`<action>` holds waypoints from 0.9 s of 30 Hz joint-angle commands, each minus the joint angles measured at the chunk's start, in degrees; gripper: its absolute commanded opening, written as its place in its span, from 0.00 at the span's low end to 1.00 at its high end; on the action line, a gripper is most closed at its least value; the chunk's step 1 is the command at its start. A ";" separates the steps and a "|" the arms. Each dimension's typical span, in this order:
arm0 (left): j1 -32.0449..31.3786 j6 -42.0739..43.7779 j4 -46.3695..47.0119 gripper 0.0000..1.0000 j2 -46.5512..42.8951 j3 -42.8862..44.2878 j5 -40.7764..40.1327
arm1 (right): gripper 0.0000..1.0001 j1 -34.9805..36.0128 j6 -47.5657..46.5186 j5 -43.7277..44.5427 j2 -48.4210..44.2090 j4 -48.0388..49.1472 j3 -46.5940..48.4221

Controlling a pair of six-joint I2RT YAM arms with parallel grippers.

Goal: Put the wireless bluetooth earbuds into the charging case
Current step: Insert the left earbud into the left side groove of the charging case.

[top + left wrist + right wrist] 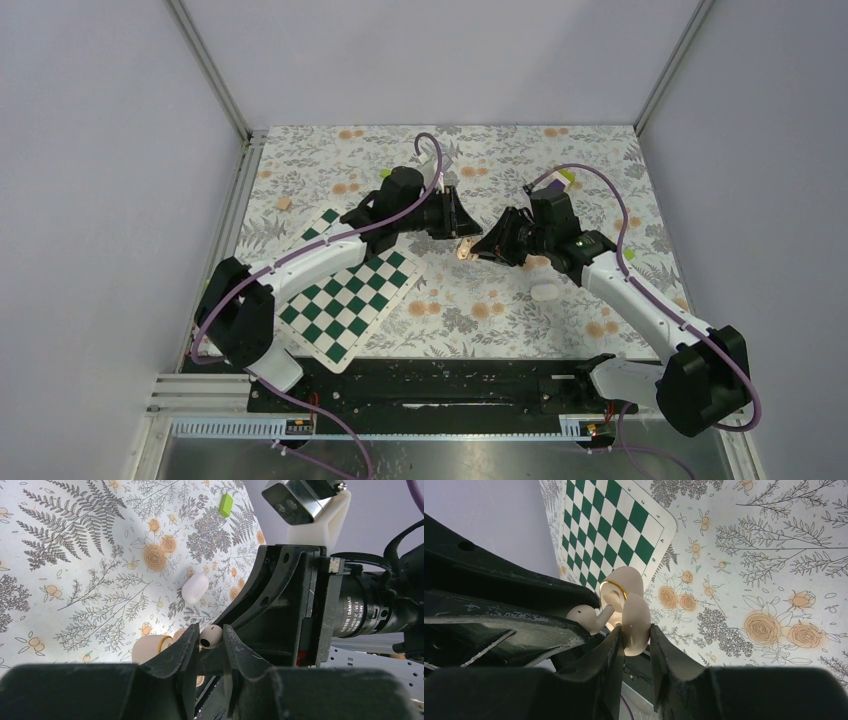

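Observation:
Above the floral table, my right gripper [634, 630] is shut on the lower half of the charging case [635, 625], a pale rounded shell held open, with a gold ring round its inside. My left gripper [210, 631] is shut on a white earbud [210, 636]. In the right wrist view the earbud [585, 617] sits just left of the case, its stem pointing at the opening. From above, the left gripper [452, 215] and right gripper [490, 245] meet at the case [465, 249]. The case [150, 649] shows partly behind my left finger.
A small white rounded object [545, 292] lies on the cloth near the right arm, also in the left wrist view [195, 587]. A green-and-white chessboard mat [345, 295] lies under the left arm. A green block [226, 504] and a tan cube [284, 204] sit farther back.

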 commanded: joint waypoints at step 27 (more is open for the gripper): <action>-0.14 9.83 0.12 0.00 -1.84 0.69 0.42 | 0.00 0.49 0.29 -1.82 -2.46 0.97 0.54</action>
